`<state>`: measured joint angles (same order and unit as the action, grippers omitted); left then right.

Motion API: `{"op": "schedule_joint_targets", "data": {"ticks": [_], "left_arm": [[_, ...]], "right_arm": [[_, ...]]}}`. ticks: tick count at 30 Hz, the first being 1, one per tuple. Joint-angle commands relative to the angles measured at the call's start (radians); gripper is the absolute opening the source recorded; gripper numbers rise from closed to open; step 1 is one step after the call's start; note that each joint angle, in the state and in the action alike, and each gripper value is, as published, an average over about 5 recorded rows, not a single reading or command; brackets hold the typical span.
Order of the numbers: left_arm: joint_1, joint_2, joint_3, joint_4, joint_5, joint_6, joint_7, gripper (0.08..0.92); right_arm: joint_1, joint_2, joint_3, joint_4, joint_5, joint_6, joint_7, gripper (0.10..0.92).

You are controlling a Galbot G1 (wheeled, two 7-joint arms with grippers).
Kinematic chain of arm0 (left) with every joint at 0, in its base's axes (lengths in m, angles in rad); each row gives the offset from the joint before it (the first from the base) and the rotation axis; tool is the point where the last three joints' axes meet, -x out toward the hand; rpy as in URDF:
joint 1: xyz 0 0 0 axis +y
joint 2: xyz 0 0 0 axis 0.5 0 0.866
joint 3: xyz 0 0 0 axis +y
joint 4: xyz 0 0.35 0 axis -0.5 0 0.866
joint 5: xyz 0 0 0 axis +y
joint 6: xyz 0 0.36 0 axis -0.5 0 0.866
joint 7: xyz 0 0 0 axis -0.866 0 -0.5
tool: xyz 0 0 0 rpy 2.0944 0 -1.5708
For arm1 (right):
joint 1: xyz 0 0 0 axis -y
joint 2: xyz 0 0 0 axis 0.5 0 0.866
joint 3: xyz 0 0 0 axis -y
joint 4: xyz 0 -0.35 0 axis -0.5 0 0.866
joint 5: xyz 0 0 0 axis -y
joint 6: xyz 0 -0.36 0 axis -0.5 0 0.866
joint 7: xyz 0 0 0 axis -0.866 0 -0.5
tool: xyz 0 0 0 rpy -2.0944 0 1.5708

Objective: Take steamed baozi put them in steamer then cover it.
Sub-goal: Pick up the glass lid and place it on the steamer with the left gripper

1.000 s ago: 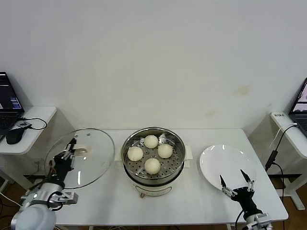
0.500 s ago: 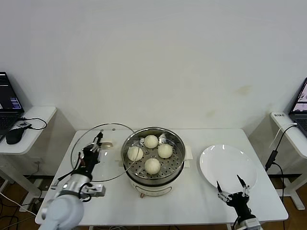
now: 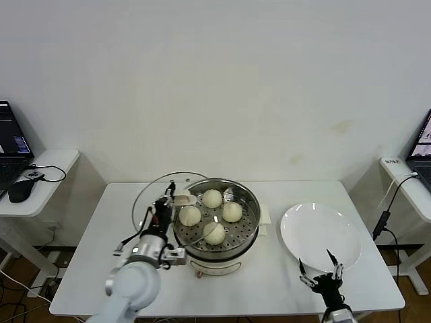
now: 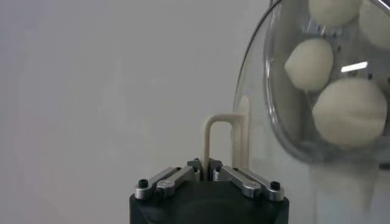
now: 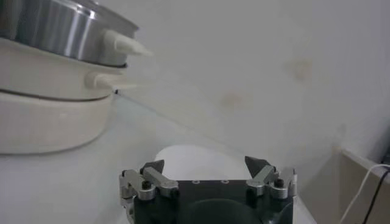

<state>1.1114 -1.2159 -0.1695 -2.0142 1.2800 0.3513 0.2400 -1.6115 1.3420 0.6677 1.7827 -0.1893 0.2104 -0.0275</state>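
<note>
Several cream-white baozi (image 3: 214,232) lie on the perforated tray of the shiny steel steamer (image 3: 250,202) at the table's middle. My left gripper (image 3: 163,212) is shut on the cream handle (image 4: 212,137) of a glass lid (image 3: 151,195), held tilted, overlapping the steamer's left rim. In the left wrist view the baozi (image 4: 349,112) show through the lid glass (image 4: 259,91). My right gripper (image 3: 322,269) is open and empty at the table's front right, just in front of the white plate (image 3: 320,232).
The steamer's cream base (image 5: 42,115) and side handle (image 5: 125,45) show in the right wrist view. Side desks with laptops stand at far left (image 3: 10,145) and far right (image 3: 421,145). A cable (image 3: 384,219) hangs at the table's right edge.
My left gripper has carried the lid rightward from the table's left side to the steamer's left rim. My right gripper has drawn back toward the front edge.
</note>
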Motion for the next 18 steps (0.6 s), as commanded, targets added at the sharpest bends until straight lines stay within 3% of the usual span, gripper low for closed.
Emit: {"op": "schedule_joint_targets", "data": {"ticks": [1, 18], "left_arm": [[-0.103, -0.163, 0.13, 0.102, 0.099, 0.026, 0.048, 0.143], [-0.105, -0.19, 0.161, 0.167, 0.137, 0.002, 0.029, 0.143]], "right_arm": [[-0.001, 0.012, 0.007, -0.016, -0.05, 0.012, 0.012, 0.823], [-0.015, 0.01, 0.015, -0.022, -0.046, 0.029, 0.012, 0.823]]}}
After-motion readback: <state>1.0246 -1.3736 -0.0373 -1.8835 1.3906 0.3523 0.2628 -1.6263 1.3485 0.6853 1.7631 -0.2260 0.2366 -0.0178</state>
